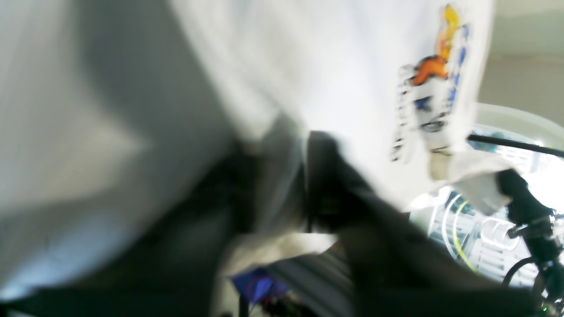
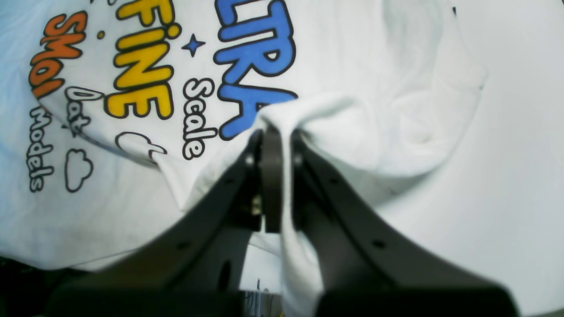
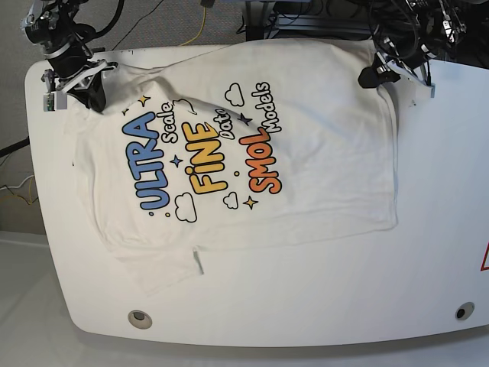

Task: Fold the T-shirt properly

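The white T-shirt [image 3: 328, 176] lies spread, print side up, on the white table [image 3: 306, 306]. Its blue, yellow and orange lettering shows in the right wrist view on the T-shirt [image 2: 374, 88]. My right gripper [image 2: 275, 132] is shut on a raised fold of cloth beside the blue word; in the base view this right gripper [image 3: 80, 95] is at the shirt's far-left corner. My left gripper [image 3: 374, 76] is at the far-right corner. In the blurred left wrist view the left gripper [image 1: 288, 145] has its dark fingers close together with a strip of T-shirt [image 1: 330, 66] between them.
Cables and equipment crowd the floor behind the table's far edge. Two round holes [image 3: 139, 319] [image 3: 464, 311] sit near the table's front corners. A red mark [image 3: 484, 260] shows at the right edge. Bare tabletop lies in front of the shirt.
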Controlling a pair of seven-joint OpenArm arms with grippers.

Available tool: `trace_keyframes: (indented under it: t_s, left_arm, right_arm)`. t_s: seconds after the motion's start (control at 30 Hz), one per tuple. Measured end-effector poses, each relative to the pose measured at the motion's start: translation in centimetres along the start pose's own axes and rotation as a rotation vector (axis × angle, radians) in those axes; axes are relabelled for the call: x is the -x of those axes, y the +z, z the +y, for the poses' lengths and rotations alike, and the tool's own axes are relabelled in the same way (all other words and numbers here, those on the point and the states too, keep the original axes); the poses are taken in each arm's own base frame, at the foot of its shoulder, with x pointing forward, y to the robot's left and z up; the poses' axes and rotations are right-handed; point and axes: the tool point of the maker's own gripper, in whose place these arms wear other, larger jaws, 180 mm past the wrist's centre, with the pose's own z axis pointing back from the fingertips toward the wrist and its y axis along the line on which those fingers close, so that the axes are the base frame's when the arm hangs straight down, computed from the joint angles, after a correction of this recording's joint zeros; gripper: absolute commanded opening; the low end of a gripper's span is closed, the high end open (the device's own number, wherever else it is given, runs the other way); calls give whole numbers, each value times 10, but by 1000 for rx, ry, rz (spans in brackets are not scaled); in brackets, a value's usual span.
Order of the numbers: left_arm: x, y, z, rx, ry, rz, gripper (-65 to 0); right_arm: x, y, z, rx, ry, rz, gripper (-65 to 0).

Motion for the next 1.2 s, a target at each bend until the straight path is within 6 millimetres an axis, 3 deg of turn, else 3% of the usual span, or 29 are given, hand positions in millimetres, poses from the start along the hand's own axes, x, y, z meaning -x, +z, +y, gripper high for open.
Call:
trace_keyframes:
  t_s: [0.23,0.77,0.93,1.2]
  left_arm:
    - [6,1,3,-15,7,26,-616]
    - [-6,-2,-1,-6,-11,25,-616]
    - [-23,0,-11,25,-23,-24,-616]
    - [-60,5,-48,76,-141,-115,-616]
  right_arm:
    - [-1,0,0,-1,1,-2,-650]
    - [-1,0,0,-1,1,-2,-650]
    - [-1,-1,1,-3,1,-3,-650]
    - [1,-1,2,-5,-4,5,-650]
